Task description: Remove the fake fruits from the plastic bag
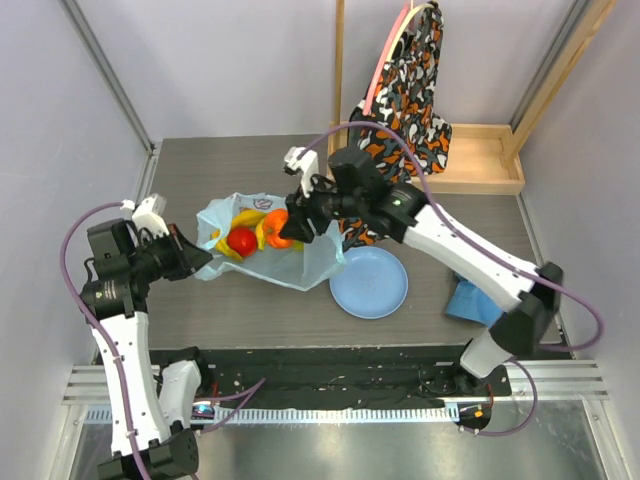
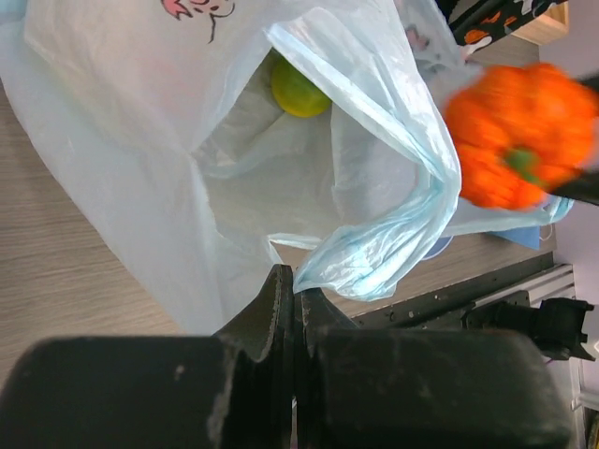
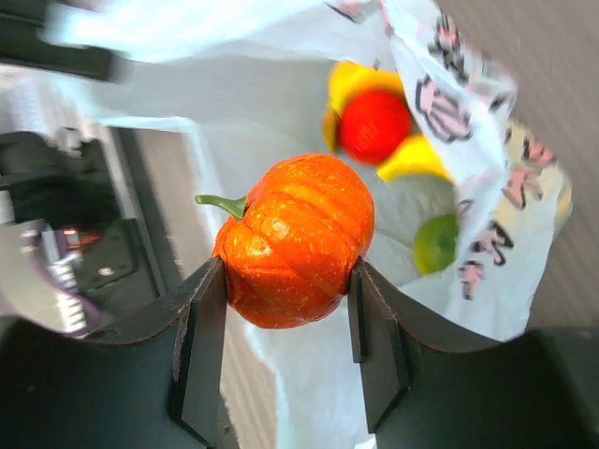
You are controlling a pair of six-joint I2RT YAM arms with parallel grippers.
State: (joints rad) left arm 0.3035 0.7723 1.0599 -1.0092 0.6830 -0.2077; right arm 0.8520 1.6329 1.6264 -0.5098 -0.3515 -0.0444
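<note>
Grey wood-grain table (image 1: 250,300) under both arms. Far left of top view: left gripper (image 1: 195,258) pinched tight on plastic bag (image 1: 300,265) edge, anchoring it. Inside bag: banana bunch (image 1: 247,217), red fruit (image 1: 241,241), green fruit (image 3: 435,243) deeper. Centre: right gripper (image 1: 303,222) clamps orange ribbed fruit (image 1: 277,228) by its sides, stem sideways, at bag mouth. Plate (image 1: 368,283) sits lower right of that hand, just beside bag; I judge carry goes that way.
</note>
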